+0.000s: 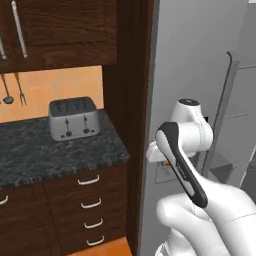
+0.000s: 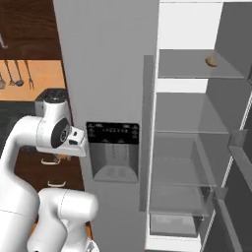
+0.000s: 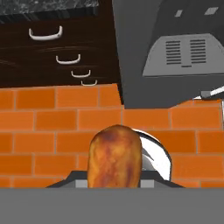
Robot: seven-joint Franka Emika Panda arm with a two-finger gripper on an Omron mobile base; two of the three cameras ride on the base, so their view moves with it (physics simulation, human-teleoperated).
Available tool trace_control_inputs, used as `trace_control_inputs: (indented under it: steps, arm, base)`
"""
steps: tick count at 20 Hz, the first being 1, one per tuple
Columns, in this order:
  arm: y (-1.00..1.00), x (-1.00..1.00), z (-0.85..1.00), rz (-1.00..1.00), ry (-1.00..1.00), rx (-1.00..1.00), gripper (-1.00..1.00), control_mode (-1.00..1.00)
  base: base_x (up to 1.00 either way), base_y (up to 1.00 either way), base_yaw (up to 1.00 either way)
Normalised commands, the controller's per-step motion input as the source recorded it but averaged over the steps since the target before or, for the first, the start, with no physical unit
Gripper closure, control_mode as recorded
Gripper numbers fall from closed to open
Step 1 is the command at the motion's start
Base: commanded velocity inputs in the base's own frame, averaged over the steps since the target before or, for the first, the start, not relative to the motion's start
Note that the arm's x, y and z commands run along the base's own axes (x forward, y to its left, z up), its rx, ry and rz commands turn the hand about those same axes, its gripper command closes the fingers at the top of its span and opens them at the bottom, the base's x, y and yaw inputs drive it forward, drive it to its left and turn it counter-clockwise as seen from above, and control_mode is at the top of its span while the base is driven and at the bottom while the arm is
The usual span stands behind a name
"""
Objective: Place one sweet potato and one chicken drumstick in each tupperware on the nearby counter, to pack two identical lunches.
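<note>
- Hand view: gripper is clamped on the drumstick, long axis pointing straight ahead of it.
- Counter lies left of the arm, above the drawers.

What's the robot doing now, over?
Claw shut on a chicken drumstick, over the orange brick floor. Sweet potato sits on the open fridge's top shelf. Nothing in the way.

Dark wood cabinets, orange brick floor, open grey fridge
</note>
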Motion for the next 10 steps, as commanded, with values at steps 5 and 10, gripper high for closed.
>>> trace_control_inputs:
  steps: [5, 10]
  arm:
    - [0.0, 0.0, 0.0, 0.0, 0.0, 0.0, 1.0, 1.0]
    - [0.0, 0.0, 0.0, 0.0, 0.0, 0.0, 1.0, 1.0]
  base:
    - [0.0, 1.0, 0.04]
    - [0.0, 1.0, 0.13]
